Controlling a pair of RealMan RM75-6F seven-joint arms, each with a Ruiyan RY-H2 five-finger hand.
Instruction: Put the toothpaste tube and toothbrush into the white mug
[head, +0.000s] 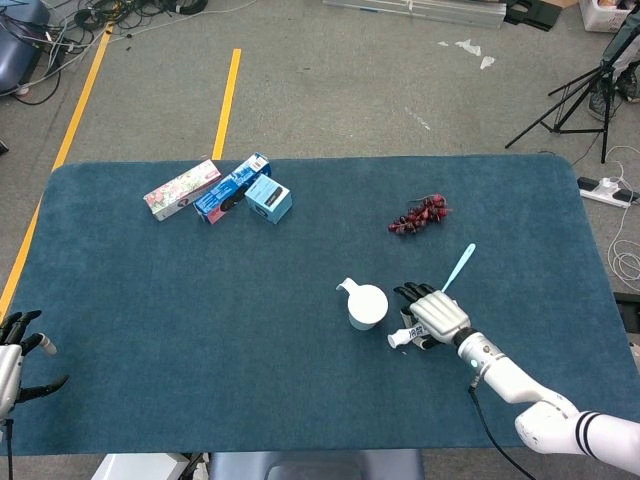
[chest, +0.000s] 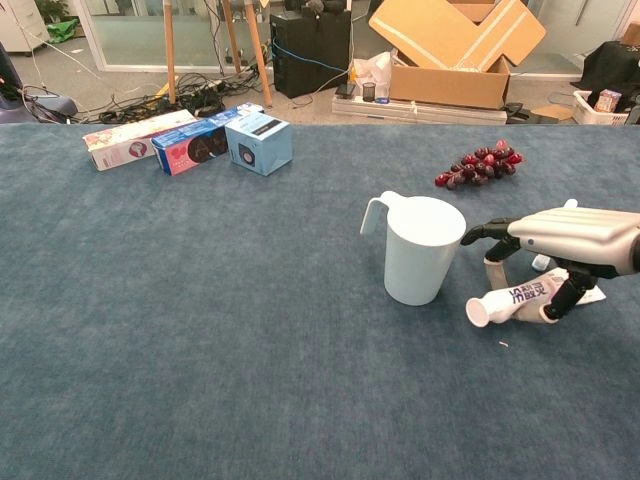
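The white mug (head: 366, 305) (chest: 424, 250) stands upright near the table's middle right. Just right of it the white toothpaste tube (head: 403, 336) (chest: 516, 300) lies on the cloth, cap end pointing at the mug's base. My right hand (head: 435, 317) (chest: 572, 238) lies over the tube, with its fingers (chest: 560, 296) curled down around the tube's body. A light blue toothbrush (head: 459, 266) lies on the table just beyond that hand. My left hand (head: 15, 355) hangs off the near left corner, fingers spread and holding nothing.
A bunch of dark red grapes (head: 418, 214) (chest: 478, 165) lies beyond the mug. Three small boxes (head: 220, 189) (chest: 190, 143) sit together at the far left. The blue cloth table (head: 200, 320) extends well beyond my right hand.
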